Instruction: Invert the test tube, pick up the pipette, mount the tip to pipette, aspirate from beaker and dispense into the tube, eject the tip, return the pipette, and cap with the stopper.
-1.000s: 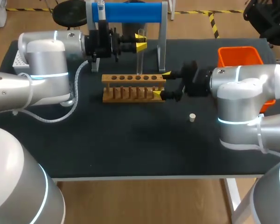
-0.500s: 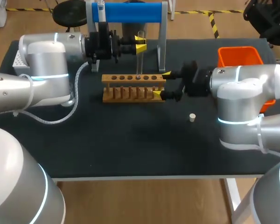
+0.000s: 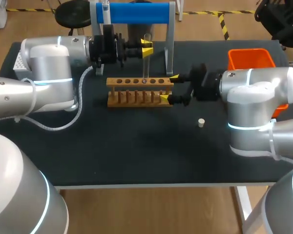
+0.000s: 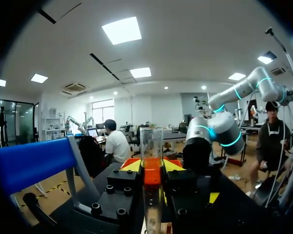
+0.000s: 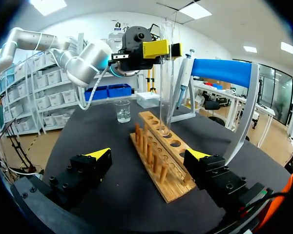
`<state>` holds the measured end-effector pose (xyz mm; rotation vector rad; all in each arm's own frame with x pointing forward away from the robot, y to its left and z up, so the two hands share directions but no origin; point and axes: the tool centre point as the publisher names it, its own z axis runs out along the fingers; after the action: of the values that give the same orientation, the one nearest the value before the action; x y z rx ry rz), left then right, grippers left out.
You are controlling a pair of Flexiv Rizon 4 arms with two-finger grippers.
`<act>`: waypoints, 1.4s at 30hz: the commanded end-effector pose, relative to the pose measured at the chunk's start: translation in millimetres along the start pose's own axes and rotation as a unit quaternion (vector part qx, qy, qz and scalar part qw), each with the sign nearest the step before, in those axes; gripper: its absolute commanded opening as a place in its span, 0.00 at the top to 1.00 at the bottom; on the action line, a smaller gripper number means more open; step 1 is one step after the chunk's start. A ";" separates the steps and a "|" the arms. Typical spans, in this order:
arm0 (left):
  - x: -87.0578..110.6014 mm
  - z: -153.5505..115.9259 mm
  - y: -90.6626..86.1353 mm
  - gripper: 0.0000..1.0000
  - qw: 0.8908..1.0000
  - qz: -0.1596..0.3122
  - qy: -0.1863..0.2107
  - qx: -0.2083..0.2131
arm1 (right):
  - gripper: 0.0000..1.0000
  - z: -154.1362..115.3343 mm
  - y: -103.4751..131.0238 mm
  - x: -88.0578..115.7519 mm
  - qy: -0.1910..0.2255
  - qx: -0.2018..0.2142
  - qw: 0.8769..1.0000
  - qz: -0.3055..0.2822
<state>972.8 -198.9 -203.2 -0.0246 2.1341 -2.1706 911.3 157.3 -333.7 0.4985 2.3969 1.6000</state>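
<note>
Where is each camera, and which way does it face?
Head view: above, behind, looking down at the table; left hand grips the test tube at the rack, right hand open at its end.
Left wrist view: on that wrist, looking past its own hand and the tube toward the right arm.
Right wrist view: on that wrist, its fingers flanking the rack, facing the left hand, beaker, pipette.
Shared: both wrist views show the tube.

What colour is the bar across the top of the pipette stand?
Blue; the bar shows best in the head view.
</note>
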 end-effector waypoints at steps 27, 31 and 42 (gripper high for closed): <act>-9.7 -1.5 15.2 1.00 1.000 -0.006 0.002 0.004 | 0.00 0.2 -0.5 1.2 -0.003 -0.001 1.000 0.000; -9.8 -1.5 16.4 1.00 1.000 -0.006 0.001 0.004 | 0.00 0.2 -0.5 1.2 -0.003 -0.001 1.000 0.000; -9.4 -3.2 19.5 1.00 1.000 -0.007 -0.001 0.005 | 0.00 0.2 -0.5 1.2 -0.003 -0.001 1.000 0.000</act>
<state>982.0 -195.3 -219.8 -0.0456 2.1335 -2.1824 911.3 157.3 -333.7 0.4986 2.3968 1.6000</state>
